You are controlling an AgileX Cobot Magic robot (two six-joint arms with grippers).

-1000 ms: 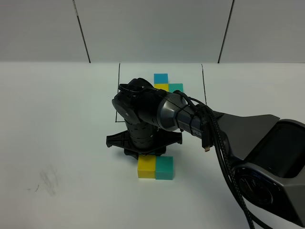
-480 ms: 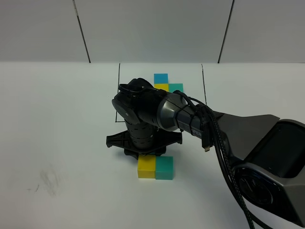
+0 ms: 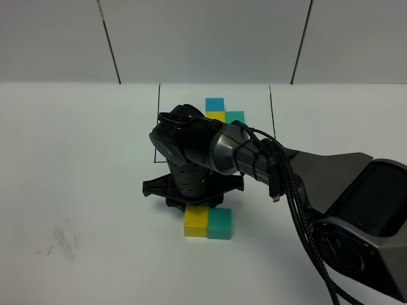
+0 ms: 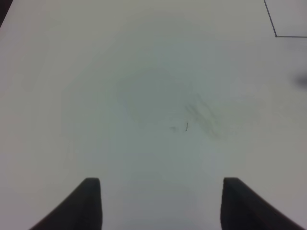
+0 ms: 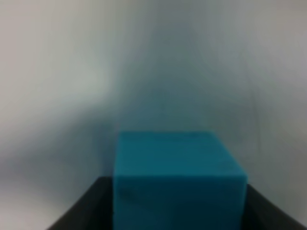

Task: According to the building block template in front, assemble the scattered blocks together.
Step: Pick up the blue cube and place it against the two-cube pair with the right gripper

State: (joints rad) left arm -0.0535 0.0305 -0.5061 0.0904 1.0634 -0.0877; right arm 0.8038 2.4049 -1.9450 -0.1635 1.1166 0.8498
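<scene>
The building block template (image 3: 216, 115) lies at the back inside a thin black frame: blue, yellow and teal-green cubes in an L. Nearer the front, the loose yellow cube (image 3: 195, 223) and the loose teal-green cube (image 3: 220, 223) sit side by side, touching. My right gripper (image 3: 194, 204) reaches across and points down just behind the yellow cube. In the right wrist view a blue cube (image 5: 177, 172) fills the gap between the two dark fingers (image 5: 81, 208); the arm hides it from the high view. My left gripper (image 4: 160, 203) is open and empty over bare table.
The white table (image 3: 82, 178) carries faint pencil smudges (image 3: 63, 238) at the left front, also seen in the left wrist view (image 4: 192, 117). The right arm's black body (image 3: 331, 190) covers the right front. A black frame line (image 3: 158, 114) runs left of the template.
</scene>
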